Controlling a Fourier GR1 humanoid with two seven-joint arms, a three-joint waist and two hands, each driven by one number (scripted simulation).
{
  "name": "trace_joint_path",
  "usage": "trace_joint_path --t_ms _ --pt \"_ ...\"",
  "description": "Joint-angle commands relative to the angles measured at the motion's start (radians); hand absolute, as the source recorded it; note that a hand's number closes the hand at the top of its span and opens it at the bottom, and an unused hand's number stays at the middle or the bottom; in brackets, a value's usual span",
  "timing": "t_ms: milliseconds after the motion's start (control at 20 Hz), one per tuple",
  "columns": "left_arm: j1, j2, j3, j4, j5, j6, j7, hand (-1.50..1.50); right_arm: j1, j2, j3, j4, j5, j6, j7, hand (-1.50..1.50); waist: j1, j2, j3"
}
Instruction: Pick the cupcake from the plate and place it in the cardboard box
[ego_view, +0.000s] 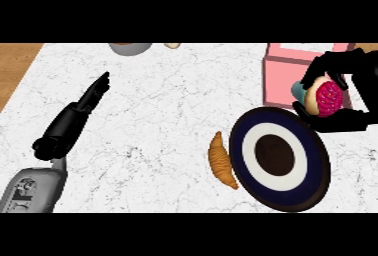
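Head view: on the white marble tabletop sits a dark-rimmed plate with a white ring and a brown centre; just past its far right rim, the right hand curls round the cupcake, pink-frosted and tipped on its side, clear of the plate; the pink box lies beyond the plate, next to the cupcake; a croissant lies against the plate's left side; well left of the plate, the left hand is released, fingers straight.
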Motion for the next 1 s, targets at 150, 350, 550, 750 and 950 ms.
trace_joint_path --t_ms 150,350,550,750,950 --pt "0.006 -0.008 0.0 -0.028 -0.008 -0.006 0.027 0.0 -0.259 -0.043 -0.049 0.344 0.107 0.01 -0.043 1.5 0.013 0.002 0.0" --pt "-0.001 0.0 0.014 -0.032 0.004 -0.018 0.011 0.0 -0.289 -0.087 0.023 0.533 0.182 0.081 -0.118 1.5 0.024 0.006 0.0" --pt "-0.003 -0.011 0.008 -0.009 -0.001 -0.019 0.017 0.0 -0.41 -0.124 0.052 0.729 0.213 0.204 -0.154 1.5 0.035 0.009 0.0" --pt "-0.027 -0.008 -0.004 0.003 0.009 -0.052 0.004 0.0 -0.452 -0.152 0.093 0.946 0.308 0.174 -0.306 1.5 0.053 0.02 0.001" --pt "-0.017 -0.021 -0.012 -0.012 -0.02 -0.024 -0.005 0.0 -0.487 -0.199 0.141 1.087 0.388 0.215 -0.384 1.5 0.05 0.017 0.002"
